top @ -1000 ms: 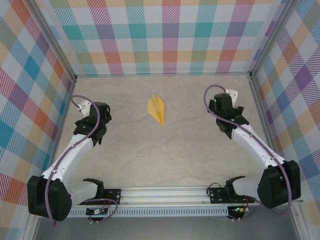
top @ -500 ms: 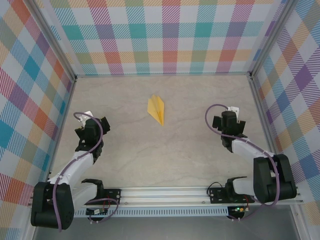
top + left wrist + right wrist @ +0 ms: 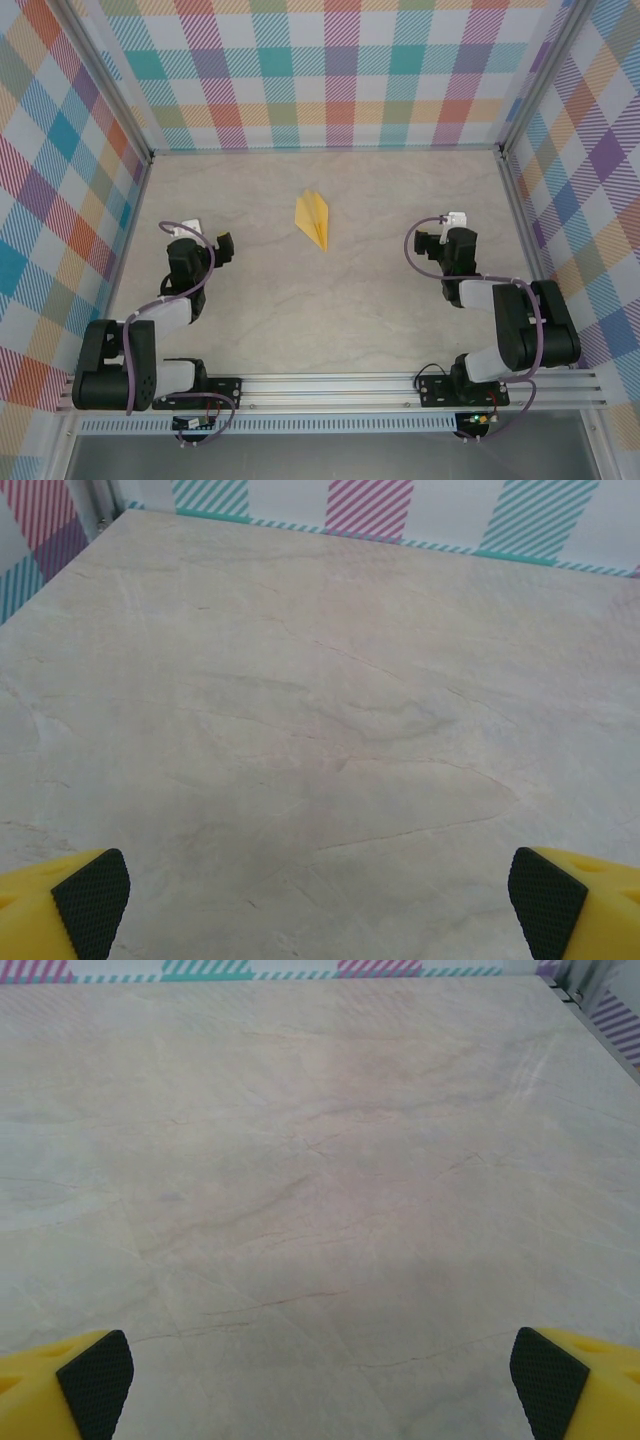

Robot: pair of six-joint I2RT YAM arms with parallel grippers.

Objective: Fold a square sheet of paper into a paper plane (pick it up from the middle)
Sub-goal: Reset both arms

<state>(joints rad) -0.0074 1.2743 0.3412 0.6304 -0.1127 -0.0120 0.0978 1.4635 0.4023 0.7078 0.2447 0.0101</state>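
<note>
checked walls point(image 3: 340, 80) are seen around a pale marbled tabletop point(image 3: 330, 310). the paper plane point(image 3: 313, 219) is laid flat just toward twelve o'clock from centre, its tip turned to five o'clock, well apart from both arms. the left fingers point(image 3: 90, 915) at nine o'clock and the right fingers point(image 3: 548, 1392) at three o'clock are spread wide, nothing grasped.

text: none legible | labels: none | numbers: none | signs: none
</note>
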